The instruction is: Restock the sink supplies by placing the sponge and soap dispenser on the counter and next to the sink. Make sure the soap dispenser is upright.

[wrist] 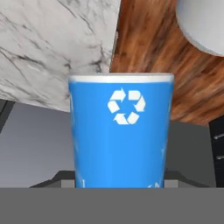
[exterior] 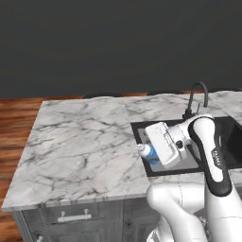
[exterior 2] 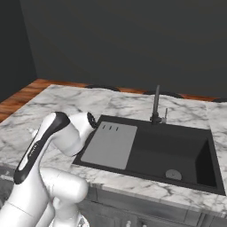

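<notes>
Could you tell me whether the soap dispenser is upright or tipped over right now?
Tipped. In the left base view the soap dispenser points sideways, white top toward the counter, held by the shut gripper over the sink.

The tabletop (exterior: pixel 80 142) and sink (exterior: pixel 142 130) are being viewed from behind, forward and downward, by both base cameras from opposite sides; the soap dispenser (wrist: pixel 120 131) is being framed very closely by the hand camera.

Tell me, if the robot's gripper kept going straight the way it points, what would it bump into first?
Probably the white marble counter. The gripper is shut on the blue soap dispenser, and past the bottle lies the counter's edge, with wooden floor beside it. Depth is hard to judge.
</notes>
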Robot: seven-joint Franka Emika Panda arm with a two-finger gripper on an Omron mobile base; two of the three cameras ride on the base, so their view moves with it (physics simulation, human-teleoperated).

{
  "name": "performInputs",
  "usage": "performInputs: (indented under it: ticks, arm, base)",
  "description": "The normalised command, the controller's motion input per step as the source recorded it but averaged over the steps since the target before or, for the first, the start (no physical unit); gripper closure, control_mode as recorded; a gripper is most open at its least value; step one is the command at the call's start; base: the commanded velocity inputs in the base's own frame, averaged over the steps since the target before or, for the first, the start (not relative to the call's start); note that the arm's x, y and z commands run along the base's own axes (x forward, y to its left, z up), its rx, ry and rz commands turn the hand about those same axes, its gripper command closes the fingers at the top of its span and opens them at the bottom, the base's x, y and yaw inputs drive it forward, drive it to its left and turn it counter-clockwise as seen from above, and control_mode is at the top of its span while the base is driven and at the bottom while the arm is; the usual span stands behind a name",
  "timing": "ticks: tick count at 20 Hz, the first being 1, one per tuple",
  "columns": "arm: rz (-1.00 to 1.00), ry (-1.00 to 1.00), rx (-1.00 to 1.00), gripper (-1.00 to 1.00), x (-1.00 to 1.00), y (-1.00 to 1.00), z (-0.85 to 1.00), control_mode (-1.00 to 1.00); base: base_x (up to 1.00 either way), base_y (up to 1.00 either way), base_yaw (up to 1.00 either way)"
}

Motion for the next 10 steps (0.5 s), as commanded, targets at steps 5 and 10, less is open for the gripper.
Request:
performInputs:
  ticks: [5,10]
  arm:
    - [0.01,0.09,0.16,1.00,1.00,-0.06,0.00,-1.00]
    - [0.04,0.10,0.14,1.00,1.00,0.00,-0.12,-1.00]
  base:
    - [0.00,0.00,0.00]
    - [0.00,0.00,0.00]
